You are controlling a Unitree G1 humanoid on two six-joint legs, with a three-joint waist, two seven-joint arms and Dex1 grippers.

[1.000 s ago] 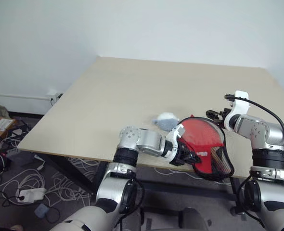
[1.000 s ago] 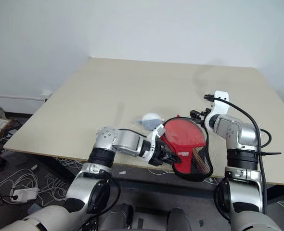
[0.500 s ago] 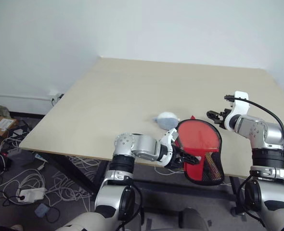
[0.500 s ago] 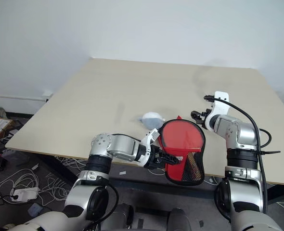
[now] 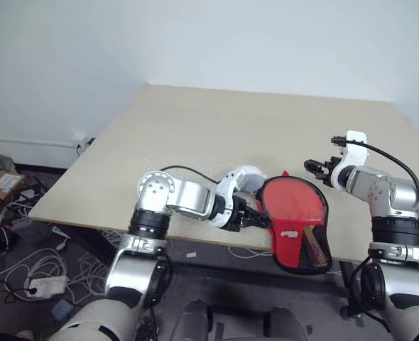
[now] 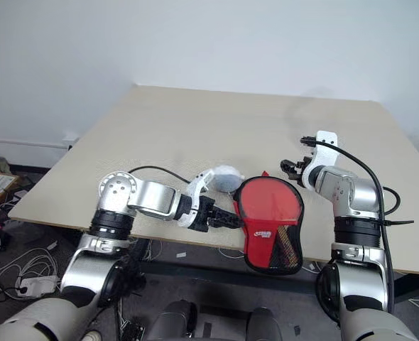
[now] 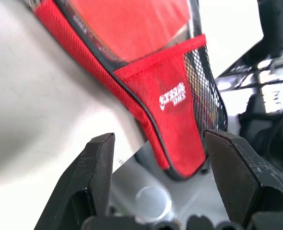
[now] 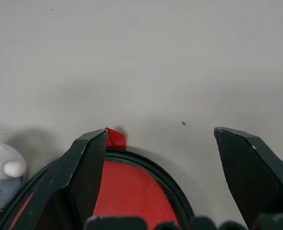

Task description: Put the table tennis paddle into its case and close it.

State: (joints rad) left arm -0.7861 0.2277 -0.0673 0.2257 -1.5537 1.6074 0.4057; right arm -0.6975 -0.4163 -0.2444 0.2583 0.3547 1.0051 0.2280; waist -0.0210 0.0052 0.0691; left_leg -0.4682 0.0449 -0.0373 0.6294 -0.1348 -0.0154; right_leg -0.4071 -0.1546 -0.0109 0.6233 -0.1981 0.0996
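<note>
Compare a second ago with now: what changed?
The left gripper let go of the case and drew back to the left, open. The case dropped from tilted to flat on the table, narrow end over the near edge. Right gripper and grey-blue ball unchanged.

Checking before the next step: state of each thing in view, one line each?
case: flat on the table's near edge, narrow end overhanging, held by neither gripper; zip state not discernible.
table tennis paddle: inside the case, red face showing through the clear panel.
left gripper: open, fingers at the case's left edge, not clamped.
right gripper: open, at the case's round end.
grey-blue ball-like thing: resting on the table beside the case.
</note>
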